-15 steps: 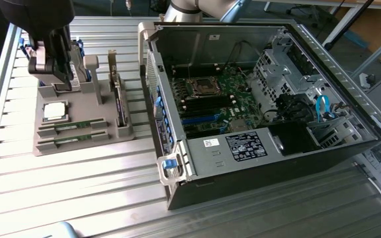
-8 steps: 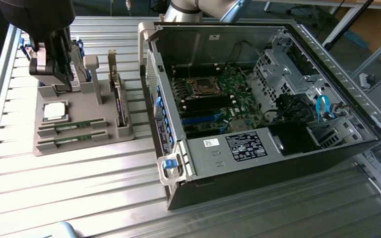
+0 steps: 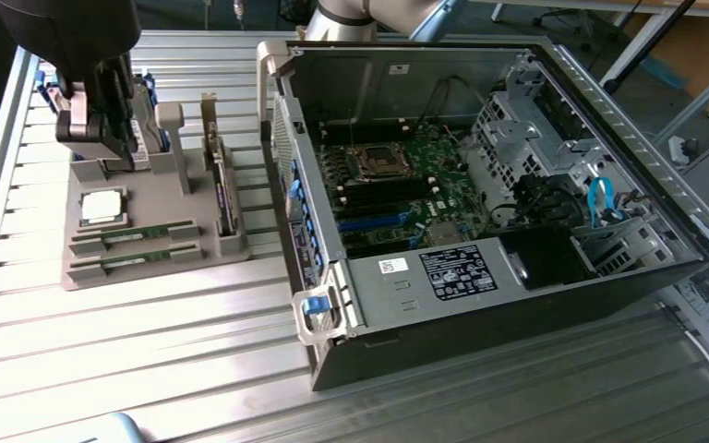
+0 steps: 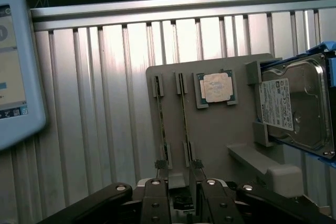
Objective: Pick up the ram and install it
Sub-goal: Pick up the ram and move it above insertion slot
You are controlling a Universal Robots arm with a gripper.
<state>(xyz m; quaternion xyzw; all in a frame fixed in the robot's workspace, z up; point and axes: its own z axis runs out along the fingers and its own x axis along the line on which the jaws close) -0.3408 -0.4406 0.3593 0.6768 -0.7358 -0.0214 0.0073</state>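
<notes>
Two ram sticks lie in slots of a grey holder block (image 3: 145, 277): one ram (image 3: 133, 235) nearer the processor chip, the other ram (image 3: 133, 261) beside it. In the wrist view they appear edge-on as the ram (image 4: 185, 119) and the second ram (image 4: 161, 121). My gripper (image 3: 114, 111) hangs above the ram end of the block, high over the sticks, apart from the hard drive. Seen from the wrist, the gripper (image 4: 177, 182) is open and holds nothing. The open computer case (image 3: 552, 305) shows its motherboard (image 3: 410, 194) with long memory slots.
On the block also sit a square silver processor chip (image 4: 216, 87), a hard drive (image 4: 294, 106) in a blue bracket and an upright card (image 3: 219, 185). A light blue tablet (image 4: 16, 66) lies on the ribbed metal table (image 3: 145, 360). The case wall (image 3: 287, 138) stands between block and motherboard.
</notes>
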